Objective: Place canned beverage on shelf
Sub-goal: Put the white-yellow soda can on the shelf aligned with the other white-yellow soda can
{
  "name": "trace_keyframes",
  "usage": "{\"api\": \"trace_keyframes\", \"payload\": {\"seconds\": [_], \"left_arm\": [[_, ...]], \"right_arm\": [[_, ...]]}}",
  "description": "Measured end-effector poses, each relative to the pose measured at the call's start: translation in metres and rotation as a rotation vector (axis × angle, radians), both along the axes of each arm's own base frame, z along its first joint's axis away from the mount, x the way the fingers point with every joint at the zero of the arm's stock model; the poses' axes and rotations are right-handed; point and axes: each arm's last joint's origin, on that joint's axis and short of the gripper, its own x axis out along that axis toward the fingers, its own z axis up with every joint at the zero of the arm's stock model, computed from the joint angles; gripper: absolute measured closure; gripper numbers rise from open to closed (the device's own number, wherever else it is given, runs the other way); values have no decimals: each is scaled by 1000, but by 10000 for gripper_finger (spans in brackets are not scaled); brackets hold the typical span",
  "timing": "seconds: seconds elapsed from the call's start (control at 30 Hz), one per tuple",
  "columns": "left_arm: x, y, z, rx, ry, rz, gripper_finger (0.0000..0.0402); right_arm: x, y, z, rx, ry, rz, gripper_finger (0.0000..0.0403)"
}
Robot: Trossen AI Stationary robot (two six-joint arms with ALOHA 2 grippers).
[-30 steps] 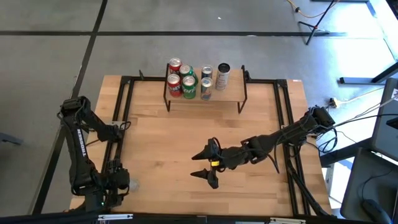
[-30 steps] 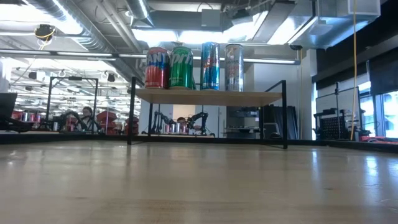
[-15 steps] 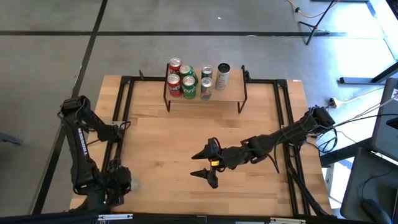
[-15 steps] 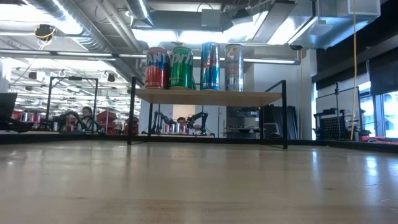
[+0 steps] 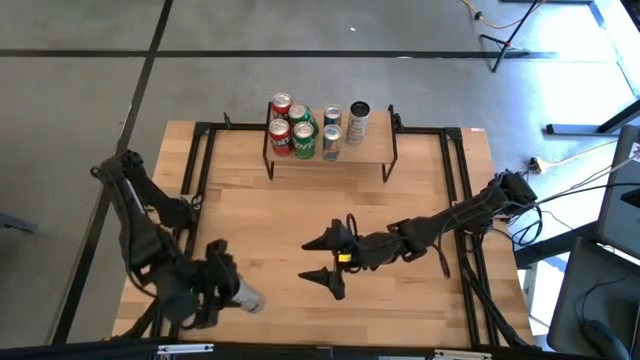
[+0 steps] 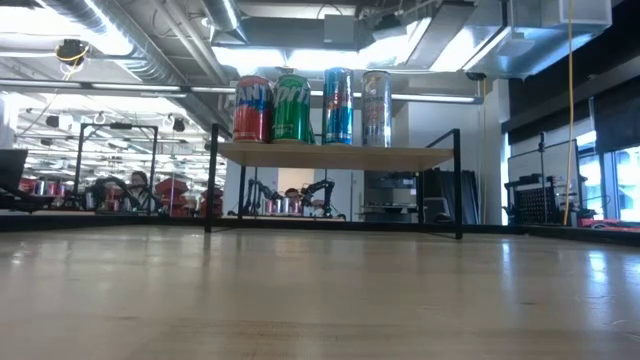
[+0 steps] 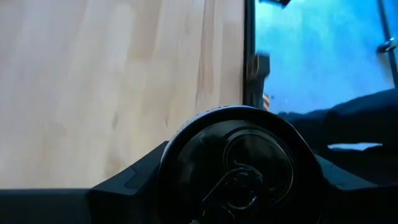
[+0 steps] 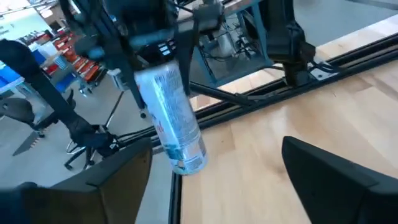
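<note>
My left gripper is near the table's front left, shut on a silver-and-blue can. The can's dark top faces the left wrist camera. The can also shows in the right wrist view. My right gripper is open and empty over the table's middle, pointing toward the left arm. The shelf, a light wooden top on black legs, stands at the far edge. It carries several cans, among them a red one, a green one and a blue one. My left gripper pinches the can's sides near its top end between its two fingers, one on each side. The fingers come from above, slanting. The can hangs tilted below them, and its bottom end is clear of the table.
Black frame rails run along the table's left and right sides. The shelf top has bare wood to the right of its cans. The table's middle between the grippers and the shelf is bare wood.
My left gripper has swung from the table's near left corner toward the right with the can. The can now shows tilted and clear of the table. My right gripper has barely moved and stays open.
</note>
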Motion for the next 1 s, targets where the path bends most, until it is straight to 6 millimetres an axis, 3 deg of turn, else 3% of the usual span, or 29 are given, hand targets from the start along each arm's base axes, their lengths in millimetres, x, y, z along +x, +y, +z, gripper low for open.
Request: {"api": "trace_keyframes", "payload": {"seconds": [0.23, 0.63, 1.0], "left_arm": [[31, 31, 28, 48, -66, -53, 176], [75, 51, 20, 52, -55, -146, 176], [92, 71, 18, 94, -69, -145, 176]], "right_arm": [[17, 11, -15, 46, -78, 96, 23], [34, 16, -39, -132, -127, 35, 62], [43, 10, -54, -144, -88, 48, 72]]}}
